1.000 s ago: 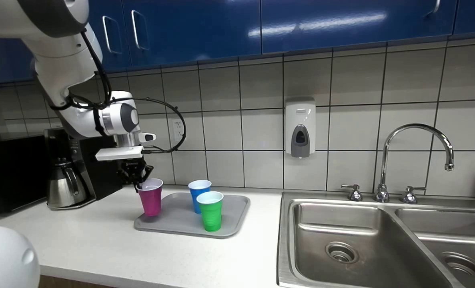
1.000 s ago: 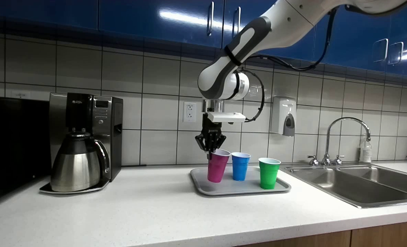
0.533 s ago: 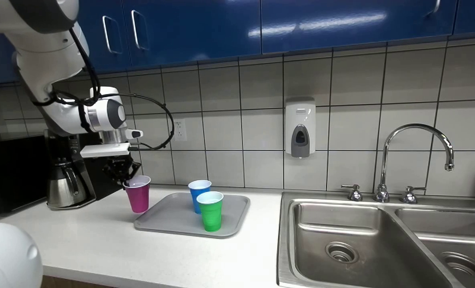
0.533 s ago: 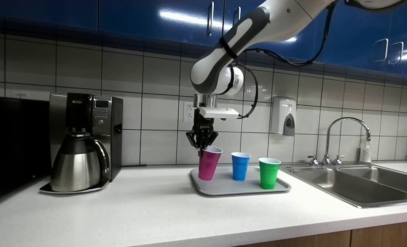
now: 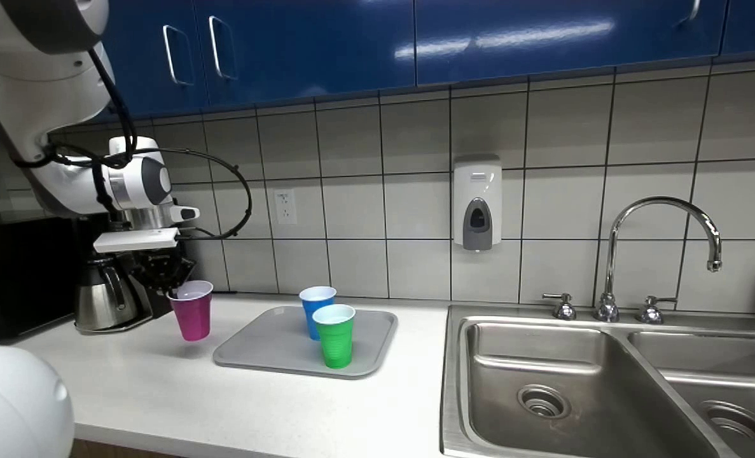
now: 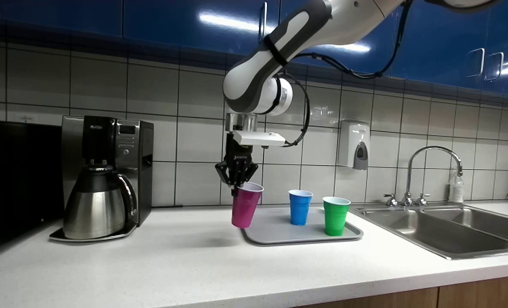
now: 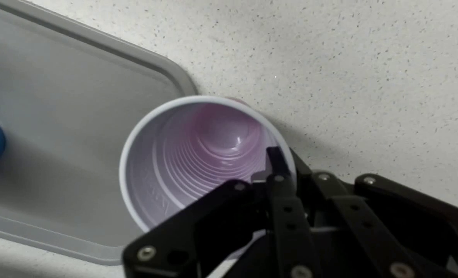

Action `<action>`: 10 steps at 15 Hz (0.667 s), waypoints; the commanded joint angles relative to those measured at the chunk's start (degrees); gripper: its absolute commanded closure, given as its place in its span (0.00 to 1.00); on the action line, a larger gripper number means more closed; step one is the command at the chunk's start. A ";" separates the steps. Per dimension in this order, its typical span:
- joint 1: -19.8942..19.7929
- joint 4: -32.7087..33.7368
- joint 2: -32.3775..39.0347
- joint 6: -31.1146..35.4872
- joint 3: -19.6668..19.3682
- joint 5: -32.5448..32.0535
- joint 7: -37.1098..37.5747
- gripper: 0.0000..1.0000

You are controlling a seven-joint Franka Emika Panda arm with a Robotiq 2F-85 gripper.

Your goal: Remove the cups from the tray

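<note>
- The pink cup (image 6: 246,209) tilts in the air above the counter (image 6: 159,269), just past the edge of the grey tray (image 6: 279,235).
- My fingers (image 7: 278,164) are clamped on its rim.
- The blue cup (image 6: 300,209) and green cup (image 6: 335,219) stand upright on the tray.
- Well apart: a steel coffee pot (image 6: 94,214).

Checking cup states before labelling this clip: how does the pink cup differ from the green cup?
The pink cup is pinched at its rim by the fingers; the green cup is not gripped. The pink cup hangs tilted in the air, its base past the edge of the tray; the green cup stands upright on the tray. Both are tapered, pale inside and look about the same size.
</note>
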 commanded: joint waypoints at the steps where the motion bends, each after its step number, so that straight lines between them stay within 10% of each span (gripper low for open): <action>1: 1.04 0.96 0.13 -2.00 0.71 -2.45 2.67 0.99; 10: 2.76 1.28 2.01 -2.92 0.93 -2.60 3.10 0.99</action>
